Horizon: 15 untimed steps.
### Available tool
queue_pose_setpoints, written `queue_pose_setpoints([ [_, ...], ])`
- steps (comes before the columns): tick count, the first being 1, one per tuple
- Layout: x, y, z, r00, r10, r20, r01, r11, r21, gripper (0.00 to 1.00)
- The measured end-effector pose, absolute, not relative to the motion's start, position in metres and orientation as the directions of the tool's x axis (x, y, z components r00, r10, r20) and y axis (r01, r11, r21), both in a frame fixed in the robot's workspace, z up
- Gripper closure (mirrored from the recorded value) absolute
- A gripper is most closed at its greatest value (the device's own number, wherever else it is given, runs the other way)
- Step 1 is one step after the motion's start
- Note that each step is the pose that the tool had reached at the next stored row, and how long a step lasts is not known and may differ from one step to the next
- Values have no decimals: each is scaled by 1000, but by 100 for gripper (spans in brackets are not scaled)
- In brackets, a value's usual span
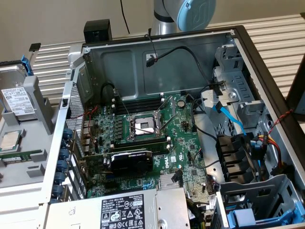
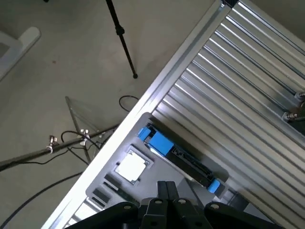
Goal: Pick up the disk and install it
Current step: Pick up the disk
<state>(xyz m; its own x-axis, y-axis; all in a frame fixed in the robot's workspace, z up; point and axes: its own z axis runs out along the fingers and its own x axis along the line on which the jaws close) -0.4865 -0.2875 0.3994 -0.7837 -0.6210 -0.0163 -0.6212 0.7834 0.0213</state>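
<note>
Item: disk (image 1: 18,98) in blue carrier, sits in grey tray (image 1: 21,183) on slatted counter (image 1: 50,62), exterior view's left, outside PC case (image 1: 157,62).
Adj.: CPU chip (image 1: 10,139), same tray, near disk.
Claw (image 2: 167,187): fingers together, nothing held, over tray, near disk.
Case: motherboard (image 1: 143,124), PSU (image 1: 124,210), loose cables.
Obscured: disk cut off by exterior view's left edge; arm (image 1: 190,12) mostly out of frame.

Both cameras look steeply down, sharing the disk (image 1: 17,101) (image 2: 189,163)

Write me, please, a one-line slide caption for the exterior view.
Silver metal hard drive with white label in blue frame rests in a grey tray beside the open computer case.
</note>
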Motion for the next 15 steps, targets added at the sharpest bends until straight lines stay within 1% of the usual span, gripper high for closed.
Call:
queue_pose_setpoints([
  [15, -487, -288, 399, -586, -810, -16, -810, 586, 21, 89],
])
